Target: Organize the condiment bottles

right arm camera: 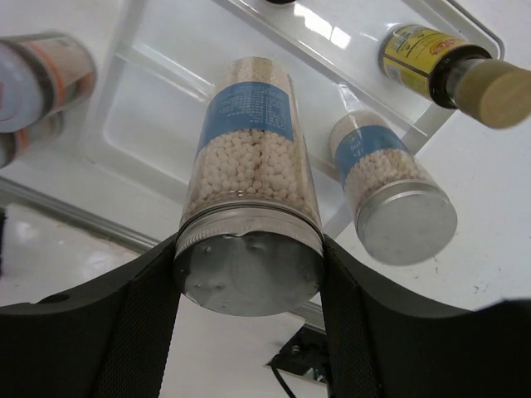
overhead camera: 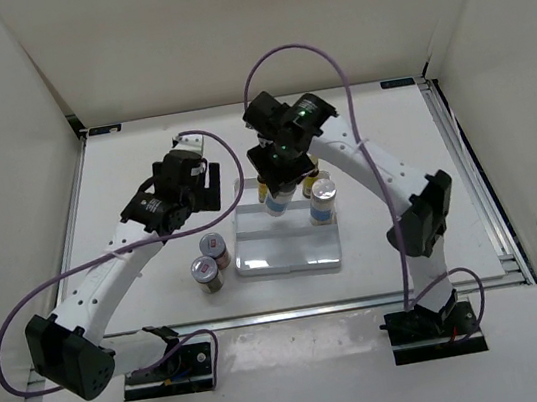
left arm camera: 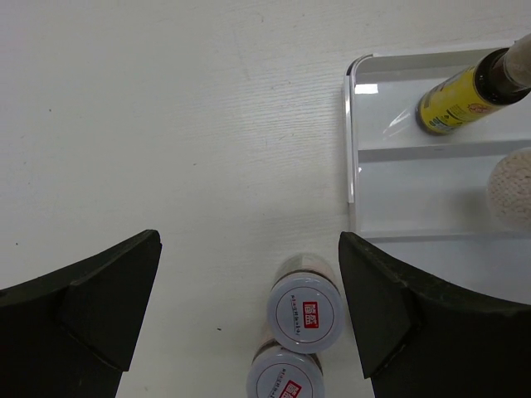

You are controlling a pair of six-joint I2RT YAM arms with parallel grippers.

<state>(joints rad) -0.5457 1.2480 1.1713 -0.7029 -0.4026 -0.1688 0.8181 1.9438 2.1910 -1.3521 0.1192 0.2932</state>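
A white table (overhead camera: 391,142) fills the floor of a white-walled enclosure, with a white ridged tray (overhead camera: 287,254) lying near its middle.

Nearest the arm bases, two short white-lidded jars (overhead camera: 214,247) (overhead camera: 206,271) stand upright and touching on the bare table, just outside the tray's left edge. They look like the pieces not yet sorted. The left pincer (left arm camera: 249,265) hangs above them with its jaws spread wide and nothing between them. In the wrist view the nearer jar (left arm camera: 305,313) sits just below the gap and a little toward the right finger, the other jar (left arm camera: 284,383) below that. This reads as a pose lined up for a pick, though not yet centred.

Farther in, the right pincer (overhead camera: 281,184) is clamped on a clear-blue bottle (right arm camera: 249,149) full of white pellets, gripped at its silver cap so the body hangs down over the tray (right arm camera: 166,108). Holding it by the cap probably keeps the fingers clear of the neighbours when it is lowered. Just to the pincer's right a second clear-blue bottle (right arm camera: 390,182) already stands in the tray, so the pair seems meant to share a row.

Beyond the pincer, at the tray's far end, a slim yellow bottle (right arm camera: 431,62) with a tan cap stands upright — whether its twin is beside it I cannot tell.
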